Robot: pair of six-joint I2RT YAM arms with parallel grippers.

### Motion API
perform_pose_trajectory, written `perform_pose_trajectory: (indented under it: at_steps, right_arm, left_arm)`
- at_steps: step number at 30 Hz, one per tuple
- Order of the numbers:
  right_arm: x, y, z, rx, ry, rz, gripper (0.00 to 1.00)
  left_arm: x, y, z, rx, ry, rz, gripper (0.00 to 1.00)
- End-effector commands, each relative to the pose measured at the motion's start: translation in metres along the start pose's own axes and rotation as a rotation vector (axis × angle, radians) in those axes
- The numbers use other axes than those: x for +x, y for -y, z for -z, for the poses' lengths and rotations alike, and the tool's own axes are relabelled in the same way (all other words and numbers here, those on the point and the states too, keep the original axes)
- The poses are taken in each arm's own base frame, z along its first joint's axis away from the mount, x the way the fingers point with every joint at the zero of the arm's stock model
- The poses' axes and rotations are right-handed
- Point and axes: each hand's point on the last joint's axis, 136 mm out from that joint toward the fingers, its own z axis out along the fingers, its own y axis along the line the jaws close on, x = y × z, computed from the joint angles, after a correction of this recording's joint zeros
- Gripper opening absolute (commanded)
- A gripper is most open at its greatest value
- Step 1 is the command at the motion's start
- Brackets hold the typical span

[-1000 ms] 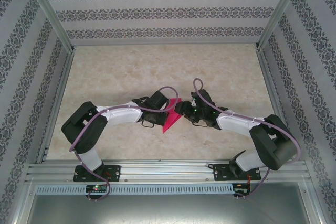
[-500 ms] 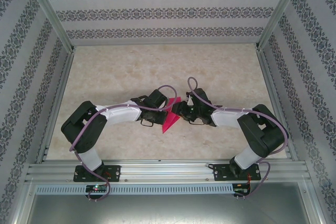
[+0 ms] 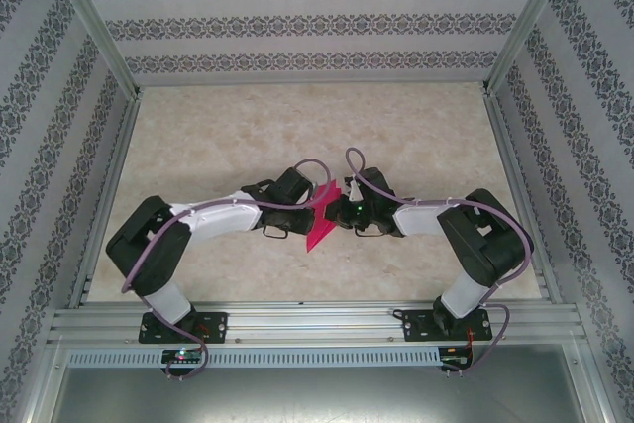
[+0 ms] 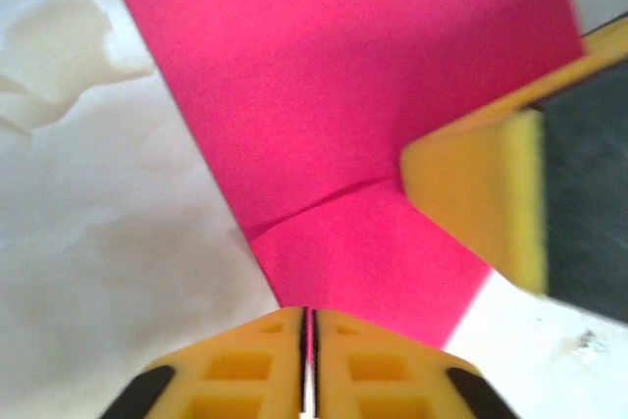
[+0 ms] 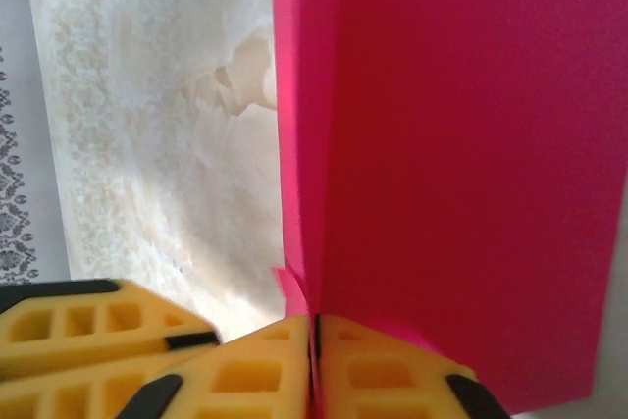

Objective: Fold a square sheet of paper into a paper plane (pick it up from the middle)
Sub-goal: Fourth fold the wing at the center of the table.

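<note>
**Both end effectors pinch the pink sheet at mid-surface**

At the near edge, the aluminium rail (image 3: 317, 319) carries both arm bases. The left arm (image 3: 213, 217) and the right arm (image 3: 426, 217) bend inward from it and meet at the middle of the marbled surface (image 3: 297, 126).

The left end effector (image 4: 305, 326) has its yellow fingers pressed together on the near edge of the pink paper sheet (image 4: 343, 95), which runs into the seam between them. A crease crosses the sheet just beyond that pinch, and the sheet's left edge runs diagonally over the surface. One yellow finger (image 4: 471, 203) of the other end effector lies against the sheet from the right.

The right end effector (image 5: 314, 326) is likewise closed on the sheet, gripping a straight folded edge that rises away from its fingertips.

From above, the sheet is a narrow shape between the two end effectors, its pointed tip aimed at the near rail. Whether it rests on the surface or hangs just above it cannot be told.

Beyond the arms, the surface lies open to the patterned back wall (image 3: 307, 27), with bare strips along both side walls.
</note>
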Motion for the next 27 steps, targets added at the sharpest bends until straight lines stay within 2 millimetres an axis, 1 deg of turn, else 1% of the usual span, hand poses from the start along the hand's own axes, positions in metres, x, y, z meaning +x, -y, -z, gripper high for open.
perform_pose_trajectory:
  at_steps: [1, 4, 6, 7, 8, 11, 14, 16, 19, 21, 27]
  right_arm:
    - [-0.003, -0.008, -0.007, -0.019, 0.017, 0.014, 0.04]
    - [-0.005, -0.012, -0.009, -0.054, 0.046, -0.039, 0.00]
    - [-0.006, -0.004, -0.006, -0.021, 0.091, -0.103, 0.00]
    - [-0.006, -0.005, -0.006, -0.028, 0.116, -0.130, 0.00]
    - [-0.004, -0.009, -0.006, -0.044, 0.135, -0.146, 0.00]
    - [0.005, -0.006, -0.011, -0.005, 0.164, -0.193, 0.01]
    - [0.012, -0.012, -0.015, -0.008, 0.166, -0.194, 0.02]
    - [0.013, -0.012, -0.015, -0.002, 0.161, -0.191, 0.03]
    - [0.012, -0.013, -0.011, -0.007, 0.173, -0.191, 0.06]
    - [0.012, -0.019, -0.010, -0.021, 0.165, -0.178, 0.07]
    - [0.013, -0.023, -0.010, -0.031, 0.154, -0.177, 0.06]
  left_arm:
    - [0.002, -0.002, 0.017, 0.017, 0.038, 0.030, 0.19]
    - [0.008, 0.003, 0.026, 0.047, 0.064, 0.041, 0.26]
    - [0.016, 0.004, 0.027, 0.054, 0.071, 0.038, 0.32]
    - [0.019, 0.004, 0.026, 0.049, 0.071, 0.027, 0.33]
    - [0.021, 0.003, 0.026, 0.037, 0.068, 0.017, 0.34]
    - [0.026, 0.002, 0.023, -0.018, 0.065, -0.022, 0.38]
    - [0.030, 0.009, 0.020, -0.046, 0.078, -0.066, 0.41]
    - [0.032, 0.009, 0.016, -0.083, 0.082, -0.085, 0.41]
    - [0.036, 0.001, 0.009, -0.157, 0.079, -0.068, 0.41]
    - [0.037, -0.003, 0.006, -0.183, 0.093, -0.055, 0.41]
    - [0.037, 0.006, -0.003, -0.169, 0.089, -0.071, 0.40]
